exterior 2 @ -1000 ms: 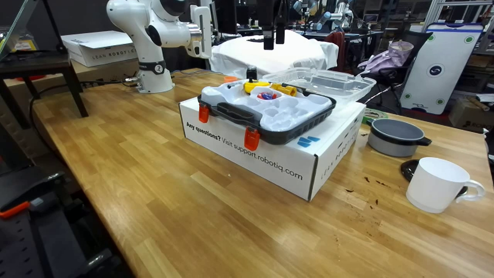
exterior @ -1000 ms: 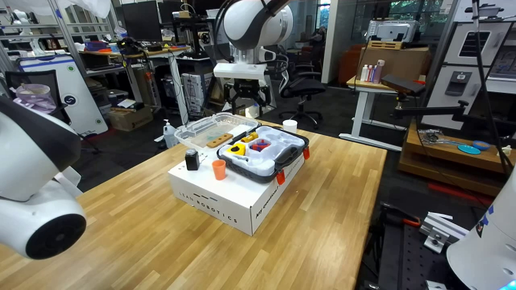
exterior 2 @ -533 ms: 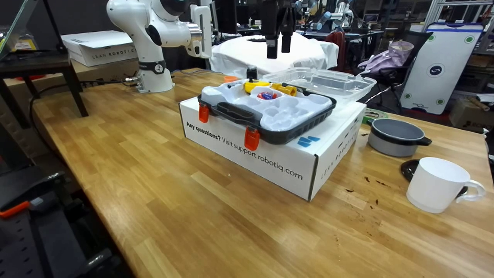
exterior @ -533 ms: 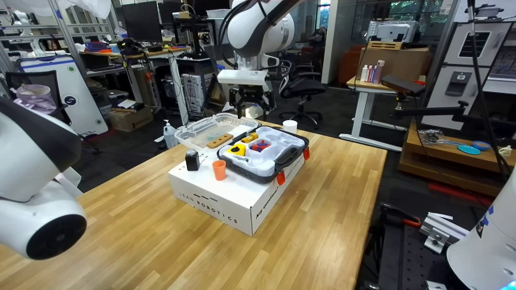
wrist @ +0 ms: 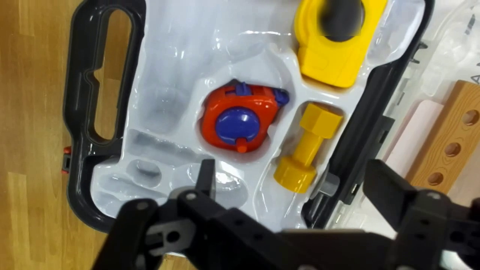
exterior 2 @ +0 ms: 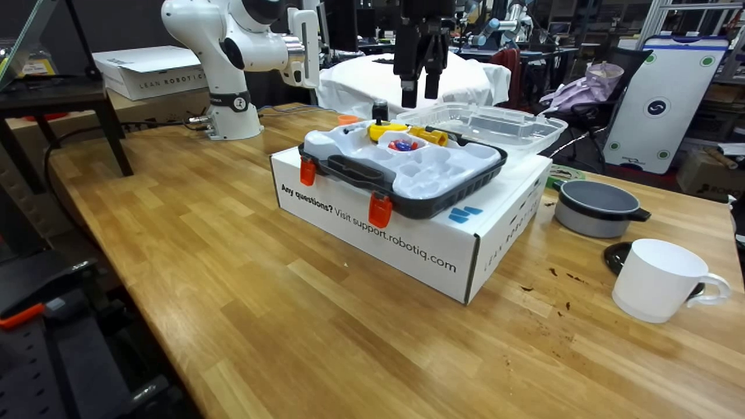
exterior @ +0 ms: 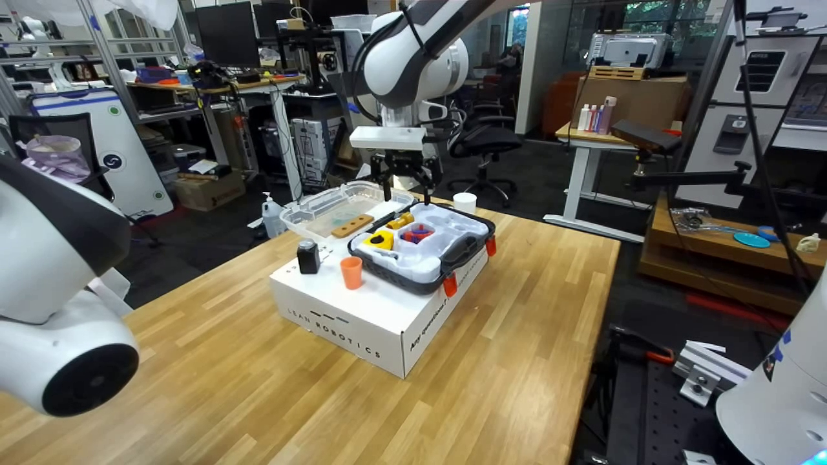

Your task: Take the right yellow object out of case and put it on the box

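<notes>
Two yellow objects lie in the white tray of the black case [exterior: 400,281]. The bolt-shaped yellow piece [wrist: 307,146] also shows in both exterior views [exterior: 400,221] [exterior 2: 429,135]. The chunkier yellow piece with a black disc [wrist: 333,48] lies beside it, also seen in both exterior views [exterior: 379,240] [exterior 2: 387,130]. The open case rests on a white box [exterior: 336,323]. My gripper [exterior: 407,196] is open and empty, pointing down above the case. In the wrist view its fingers [wrist: 290,168] stand wide apart on either side of the bolt-shaped piece's lower end, apart from it.
A red-blue piece [wrist: 238,120] sits in the tray. The clear lid [exterior 2: 512,125] lies open, with a brown holed strip [exterior: 352,225]. An orange cup [exterior: 351,272] and black jar [exterior: 308,256] stand on the box. A pot [exterior 2: 596,203] and mug [exterior 2: 657,279] are nearby.
My gripper has come down toward the case, and shifted slightly to the right in both exterior views. It stays open. The yellow objects and the case have not moved.
</notes>
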